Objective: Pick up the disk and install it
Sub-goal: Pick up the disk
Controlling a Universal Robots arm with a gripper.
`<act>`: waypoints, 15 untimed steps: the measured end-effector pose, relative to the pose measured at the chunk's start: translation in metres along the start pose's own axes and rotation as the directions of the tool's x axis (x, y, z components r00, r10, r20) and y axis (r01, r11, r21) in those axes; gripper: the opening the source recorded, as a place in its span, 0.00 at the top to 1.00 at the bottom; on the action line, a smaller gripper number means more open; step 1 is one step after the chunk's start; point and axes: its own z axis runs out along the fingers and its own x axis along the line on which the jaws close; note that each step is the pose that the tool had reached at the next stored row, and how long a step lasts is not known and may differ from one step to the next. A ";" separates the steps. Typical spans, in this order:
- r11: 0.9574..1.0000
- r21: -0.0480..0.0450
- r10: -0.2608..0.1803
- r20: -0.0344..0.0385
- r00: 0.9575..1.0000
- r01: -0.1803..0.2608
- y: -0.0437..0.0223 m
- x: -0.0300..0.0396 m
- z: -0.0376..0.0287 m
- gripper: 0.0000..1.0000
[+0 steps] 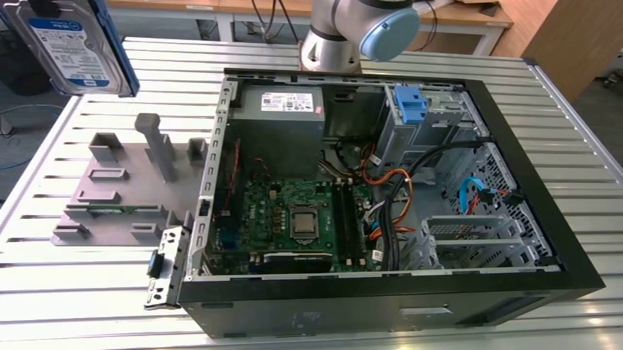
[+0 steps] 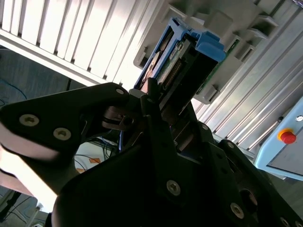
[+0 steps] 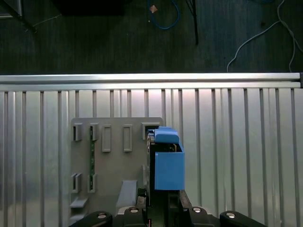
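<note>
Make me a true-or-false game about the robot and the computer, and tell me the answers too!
1. The gripper is holding the disk. True.
2. The disk is lying flat on the grey tray. False: the gripper holds it up in the air above the tray.
3. The computer case is open, so you can see the green board inside. True.
4. The frame around the disk is red. False: the frame is blue.
5. The table is made of wood. False: it is made of silvery slats.
</note>
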 end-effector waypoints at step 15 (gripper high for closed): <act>1.000 0.000 0.000 0.000 1.000 0.000 0.0004 -0.0013 -0.0213 0.65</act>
